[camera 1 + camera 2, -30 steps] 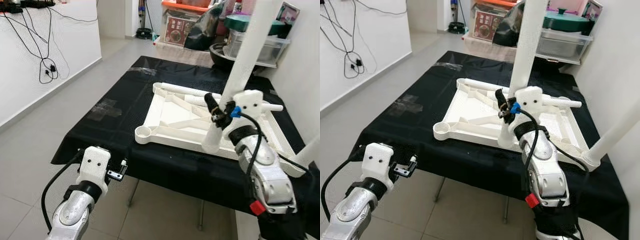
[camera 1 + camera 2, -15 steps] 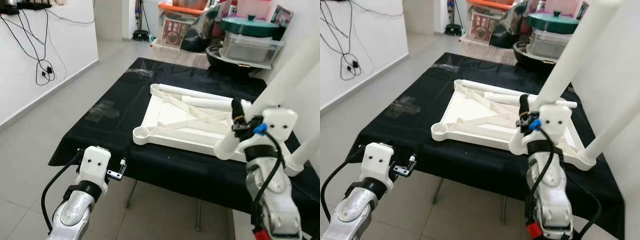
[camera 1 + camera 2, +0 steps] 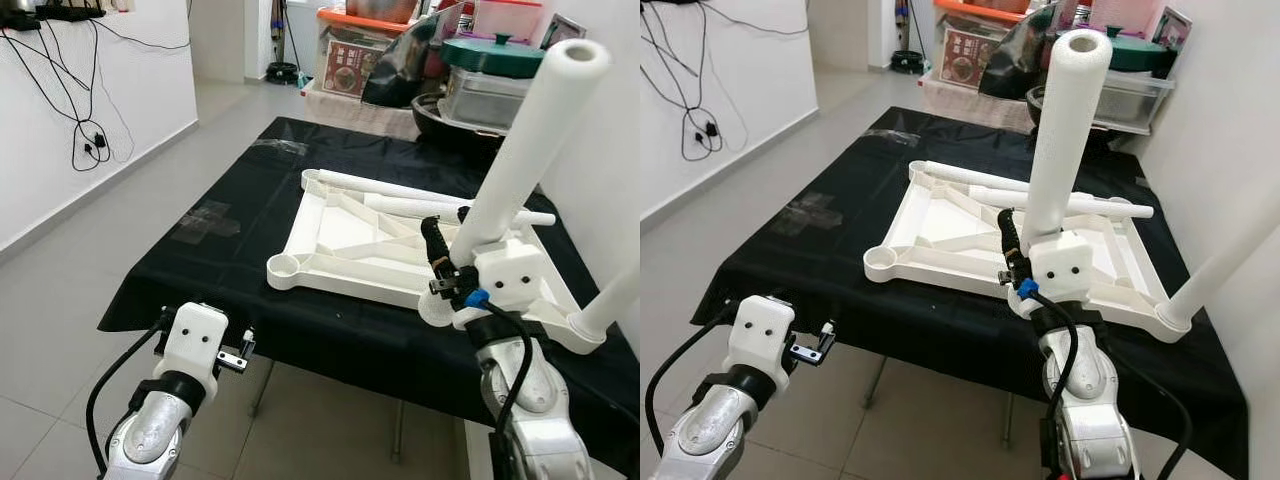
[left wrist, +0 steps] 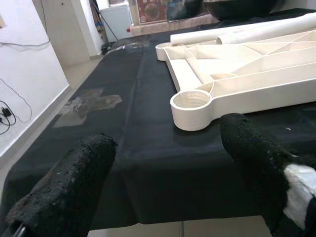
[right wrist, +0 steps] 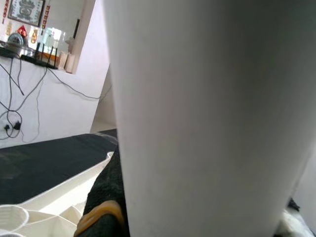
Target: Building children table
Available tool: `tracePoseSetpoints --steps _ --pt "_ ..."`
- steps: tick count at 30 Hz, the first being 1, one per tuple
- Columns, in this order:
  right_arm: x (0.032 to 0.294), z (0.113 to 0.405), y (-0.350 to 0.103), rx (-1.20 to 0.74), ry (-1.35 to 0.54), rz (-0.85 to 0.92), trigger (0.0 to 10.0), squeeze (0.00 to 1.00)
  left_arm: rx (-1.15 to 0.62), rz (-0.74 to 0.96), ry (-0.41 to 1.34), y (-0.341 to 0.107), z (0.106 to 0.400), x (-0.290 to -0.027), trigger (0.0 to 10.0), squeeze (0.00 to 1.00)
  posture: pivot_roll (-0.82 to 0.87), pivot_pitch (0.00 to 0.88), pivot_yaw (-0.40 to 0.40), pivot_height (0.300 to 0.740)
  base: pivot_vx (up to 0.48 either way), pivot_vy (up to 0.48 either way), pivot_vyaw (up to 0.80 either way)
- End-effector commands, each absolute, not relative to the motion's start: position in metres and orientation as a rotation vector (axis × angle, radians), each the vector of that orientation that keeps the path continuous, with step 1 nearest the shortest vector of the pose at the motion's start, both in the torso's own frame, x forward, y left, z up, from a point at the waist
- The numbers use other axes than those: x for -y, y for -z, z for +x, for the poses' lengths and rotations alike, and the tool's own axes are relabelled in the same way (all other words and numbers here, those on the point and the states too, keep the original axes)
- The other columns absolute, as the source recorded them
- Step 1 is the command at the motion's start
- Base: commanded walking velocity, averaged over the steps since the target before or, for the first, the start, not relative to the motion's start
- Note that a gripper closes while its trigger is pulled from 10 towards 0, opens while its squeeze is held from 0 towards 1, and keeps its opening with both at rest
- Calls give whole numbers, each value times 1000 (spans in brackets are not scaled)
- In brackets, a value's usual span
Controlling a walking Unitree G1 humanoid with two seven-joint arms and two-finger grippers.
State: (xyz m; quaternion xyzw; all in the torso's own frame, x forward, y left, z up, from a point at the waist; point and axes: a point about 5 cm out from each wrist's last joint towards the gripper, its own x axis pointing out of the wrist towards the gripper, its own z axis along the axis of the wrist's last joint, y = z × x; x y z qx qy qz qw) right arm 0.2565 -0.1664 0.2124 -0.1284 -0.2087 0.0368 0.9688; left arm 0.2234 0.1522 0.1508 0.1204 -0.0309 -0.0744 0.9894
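1. Black-draped table (image 3: 200, 260) fills the floor space.
2. White tabletop frame (image 3: 340, 250) lies upside down on it.
3. Right gripper (image 3: 445, 275) pinches a white leg tube (image 3: 525, 140) — standing tilted at the frame's near edge.
4. Left gripper (image 4: 168, 168) hovers low before the table — fingers spread.

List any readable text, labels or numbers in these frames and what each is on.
None can be read.
Red printed box on a cloth-covered raised surface beyond the table: a circular design and print, too small to read.
Framed picture on the far wall: Chinese-style characters, too blurred to read.
White table leg, shut in the right tool: unmarked.
White tabletop frame: unmarked.
Left tool, open: unmarked.
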Motion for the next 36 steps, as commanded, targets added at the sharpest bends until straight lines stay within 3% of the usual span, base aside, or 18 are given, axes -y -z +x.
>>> tracePoseSetpoints --steps 1,9,24,36 --pt "167 256 -212 436 -74 -274 10000 0 67 237 165 -152 222 -151 10000 0 47 0 -128 740 0 0 0" --pt "168 260 -212 433 -73 -249 10000 0 73 226 169 -153 224 -149 10000 0 46 0 -128 740 0 0 0" --pt "164 266 -211 422 -81 -213 10000 0 82 204 183 -155 228 -149 10000 0 41 0 -118 740 0 466 -587" --pt "160 282 -217 425 -123 -171 10000 0 146 172 138 -165 236 -150 10000 0 43 0 -116 740 0 0 0"
